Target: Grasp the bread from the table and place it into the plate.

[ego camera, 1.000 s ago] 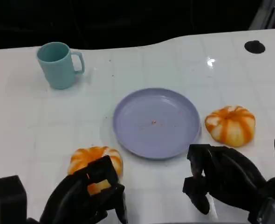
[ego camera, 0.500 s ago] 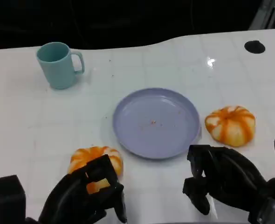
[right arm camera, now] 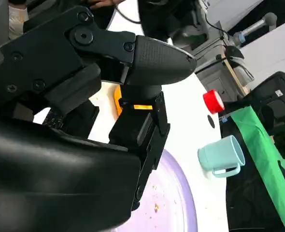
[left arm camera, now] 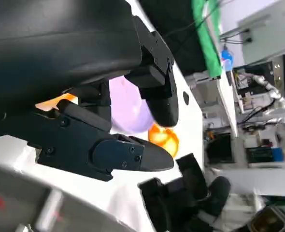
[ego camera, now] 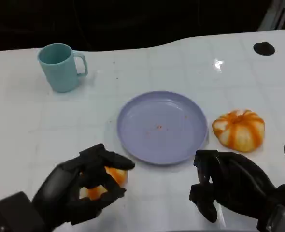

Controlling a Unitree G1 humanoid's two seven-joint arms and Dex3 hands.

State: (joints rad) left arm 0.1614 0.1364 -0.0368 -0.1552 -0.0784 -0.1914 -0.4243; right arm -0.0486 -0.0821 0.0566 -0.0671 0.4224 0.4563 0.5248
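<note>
Left hand [ego camera: 79, 191]: fingers opening above orange-striped round bread [ego camera: 114, 176], near-left of plate
Right hand [ego camera: 229, 186]: fingers curled, holding nothing, near-right of plate
Plate: round lilac plate [ego camera: 162, 126], few crumbs

My left hand [ego camera: 79, 186] and right hand [ego camera: 229, 186] are matte black, blocky-fingered, with small round screws showing along the right hand's links.
</note>
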